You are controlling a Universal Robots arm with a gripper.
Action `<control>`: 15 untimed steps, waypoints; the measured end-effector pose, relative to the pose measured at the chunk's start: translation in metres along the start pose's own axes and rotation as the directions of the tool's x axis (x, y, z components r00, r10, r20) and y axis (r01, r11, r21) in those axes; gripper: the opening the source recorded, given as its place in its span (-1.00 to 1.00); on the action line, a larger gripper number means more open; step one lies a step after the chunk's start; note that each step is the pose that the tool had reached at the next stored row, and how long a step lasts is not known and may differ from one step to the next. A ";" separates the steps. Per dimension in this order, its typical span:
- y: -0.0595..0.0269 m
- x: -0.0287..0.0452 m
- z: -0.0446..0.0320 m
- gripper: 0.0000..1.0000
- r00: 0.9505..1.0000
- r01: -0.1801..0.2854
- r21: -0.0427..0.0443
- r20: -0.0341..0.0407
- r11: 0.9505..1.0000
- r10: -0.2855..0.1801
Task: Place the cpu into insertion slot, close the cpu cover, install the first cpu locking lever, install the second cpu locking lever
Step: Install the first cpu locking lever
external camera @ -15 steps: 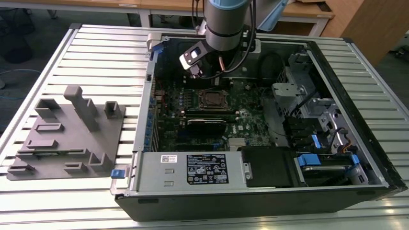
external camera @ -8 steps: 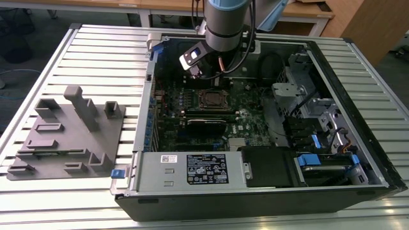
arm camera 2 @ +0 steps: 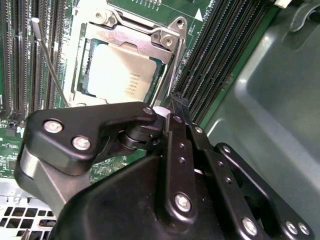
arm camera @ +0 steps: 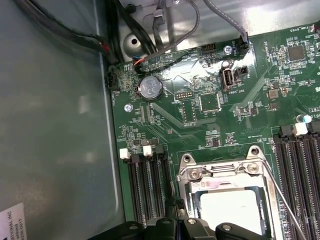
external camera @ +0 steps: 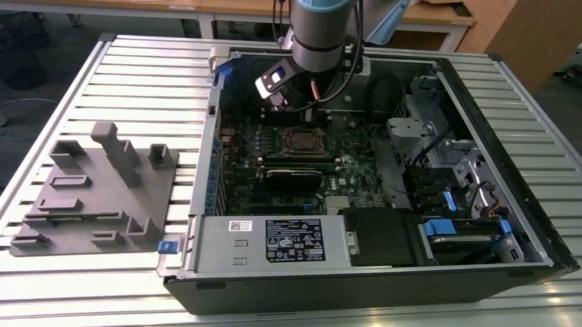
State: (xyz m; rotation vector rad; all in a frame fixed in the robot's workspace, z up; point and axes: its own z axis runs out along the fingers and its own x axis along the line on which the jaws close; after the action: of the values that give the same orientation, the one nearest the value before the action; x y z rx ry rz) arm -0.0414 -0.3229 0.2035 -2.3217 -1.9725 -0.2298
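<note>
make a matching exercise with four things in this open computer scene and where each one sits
Things:
1. small flat square silver-grey cpu
2. thin square silver metal cpu cover
3. round silver coin battery
4. grey plastic fixture block

Places:
A. on the slatted table, at the exterior view's left of the case
B. seated in the square black insertion slot
C. on the green circuit board, apart from that slot
D. down over the chip, framing its top

Pairs: 1-B, 2-D, 3-C, 4-A
</note>
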 end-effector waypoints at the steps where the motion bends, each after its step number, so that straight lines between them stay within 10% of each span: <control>1: -0.0001 0.0008 0.0001 -0.80 1.000 0.000 0.000 0.000 1.000 0.000; 8: -0.0007 0.0038 0.0008 -0.80 1.000 -0.003 -0.001 0.002 1.000 0.003; 15: -0.0007 0.0037 0.0014 -0.80 1.000 -0.012 -0.007 0.025 1.000 0.012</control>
State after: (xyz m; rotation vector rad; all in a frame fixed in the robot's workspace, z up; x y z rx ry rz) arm -0.0414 -0.3189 0.2028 -2.3515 -1.9710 -0.2073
